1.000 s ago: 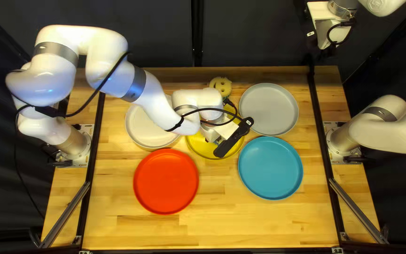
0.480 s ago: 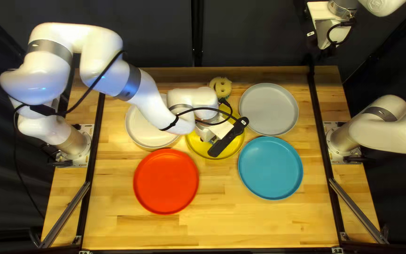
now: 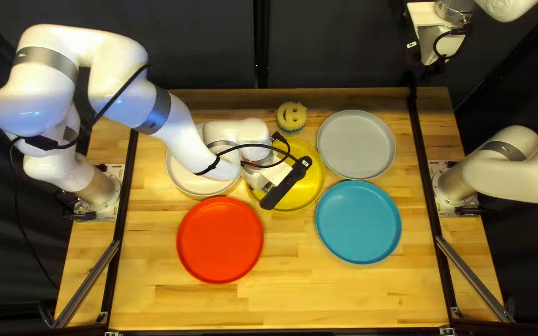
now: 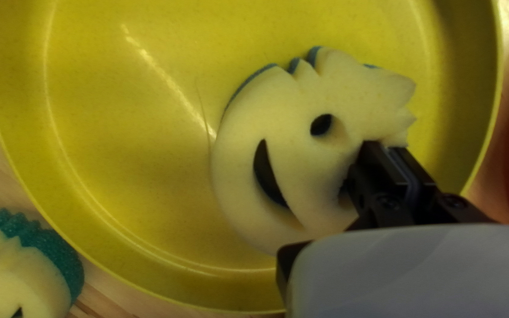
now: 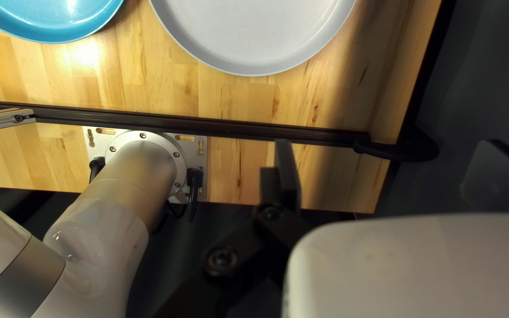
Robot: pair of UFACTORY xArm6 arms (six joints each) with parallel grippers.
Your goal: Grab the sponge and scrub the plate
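Observation:
In the top left view my left gripper (image 3: pixel 274 177) is low over the left part of the yellow plate (image 3: pixel 303 180), its fingertips hidden. Seen from the left wrist, this gripper (image 4: pixel 387 148) has its fingers close together, pinching the edge of a cream smiley sponge (image 4: pixel 290 135) with a blue underside. That sponge lies over the inside of the yellow plate (image 4: pixel 131 135); whether it presses on the surface I cannot tell. My right gripper (image 3: pixel 432 46) hangs beyond the table's far edge; the right wrist view shows this gripper (image 5: pixel 387 156) wide open and holding nothing.
A second smiley sponge (image 3: pixel 292 116) sits behind the yellow plate. Around it are a grey plate (image 3: pixel 356 144), a blue plate (image 3: pixel 358 222), a red plate (image 3: pixel 220 239) and a white plate (image 3: pixel 185 174) partly under my left arm.
My left arm and gripper have shifted toward the left of the top left view, uncovering more of the yellow plate's right side. The right arm and the other plates stay put.

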